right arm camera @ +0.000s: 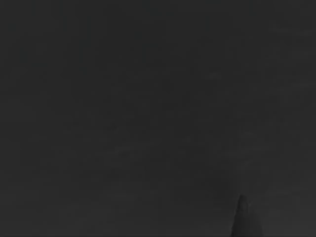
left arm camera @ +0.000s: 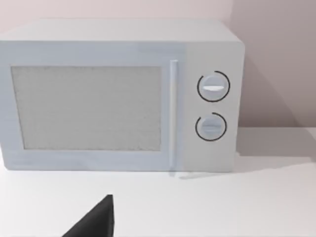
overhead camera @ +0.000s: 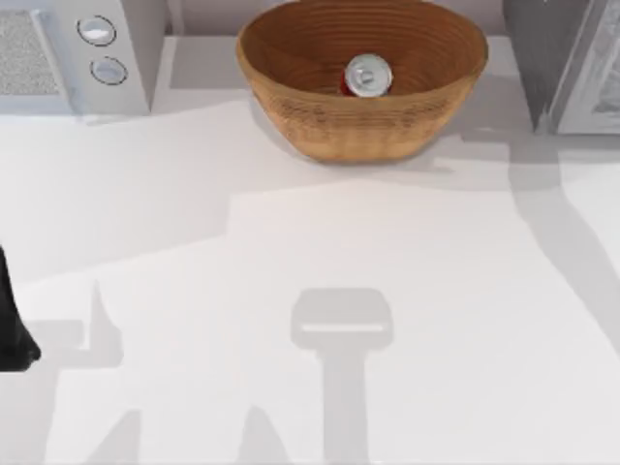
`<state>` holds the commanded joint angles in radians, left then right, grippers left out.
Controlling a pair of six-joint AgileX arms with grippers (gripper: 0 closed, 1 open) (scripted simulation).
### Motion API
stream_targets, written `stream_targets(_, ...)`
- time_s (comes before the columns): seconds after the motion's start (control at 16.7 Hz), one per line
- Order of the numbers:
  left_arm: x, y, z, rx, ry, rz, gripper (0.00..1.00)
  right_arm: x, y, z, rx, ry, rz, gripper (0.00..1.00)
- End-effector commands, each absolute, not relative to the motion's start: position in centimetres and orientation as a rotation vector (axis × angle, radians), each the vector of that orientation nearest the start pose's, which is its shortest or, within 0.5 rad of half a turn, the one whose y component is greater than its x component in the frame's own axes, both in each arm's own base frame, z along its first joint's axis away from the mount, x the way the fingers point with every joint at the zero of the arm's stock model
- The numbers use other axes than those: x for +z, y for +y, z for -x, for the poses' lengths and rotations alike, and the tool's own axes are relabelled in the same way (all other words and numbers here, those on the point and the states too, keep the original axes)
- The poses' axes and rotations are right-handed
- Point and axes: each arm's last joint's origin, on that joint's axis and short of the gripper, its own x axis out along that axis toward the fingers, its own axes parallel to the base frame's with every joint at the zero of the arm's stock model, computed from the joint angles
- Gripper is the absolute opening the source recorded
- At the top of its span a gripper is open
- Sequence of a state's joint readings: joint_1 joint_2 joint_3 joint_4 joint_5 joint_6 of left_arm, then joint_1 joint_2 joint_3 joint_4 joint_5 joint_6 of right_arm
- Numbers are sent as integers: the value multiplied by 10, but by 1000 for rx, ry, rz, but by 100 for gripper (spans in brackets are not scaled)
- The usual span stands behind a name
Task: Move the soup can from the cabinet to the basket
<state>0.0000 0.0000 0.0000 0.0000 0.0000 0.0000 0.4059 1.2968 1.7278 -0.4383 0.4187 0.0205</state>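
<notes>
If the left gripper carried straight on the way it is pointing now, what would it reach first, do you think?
Probably the white microwave, likely its mesh door: the left wrist view faces it squarely, with bare table between. Depth is uncertain.

The basket (overhead camera: 320,126) is tan woven wicker, rough with ringed ribbing. Inside it, the soup can (overhead camera: 367,76) shows a shiny silver metal lid. Left of the basket, the microwave (left arm camera: 123,94) has a smooth matt white casing and a fine speckled mesh-like door panel. The table (overhead camera: 291,291) is smooth matt white.
</notes>
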Motion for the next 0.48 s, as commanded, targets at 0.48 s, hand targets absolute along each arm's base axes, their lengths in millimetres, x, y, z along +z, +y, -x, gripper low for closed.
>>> stream_targets(0.48, 160, -1, -106, 0, 0, 0, 100, 518, 88, -224, -42, -23, -2, 100)
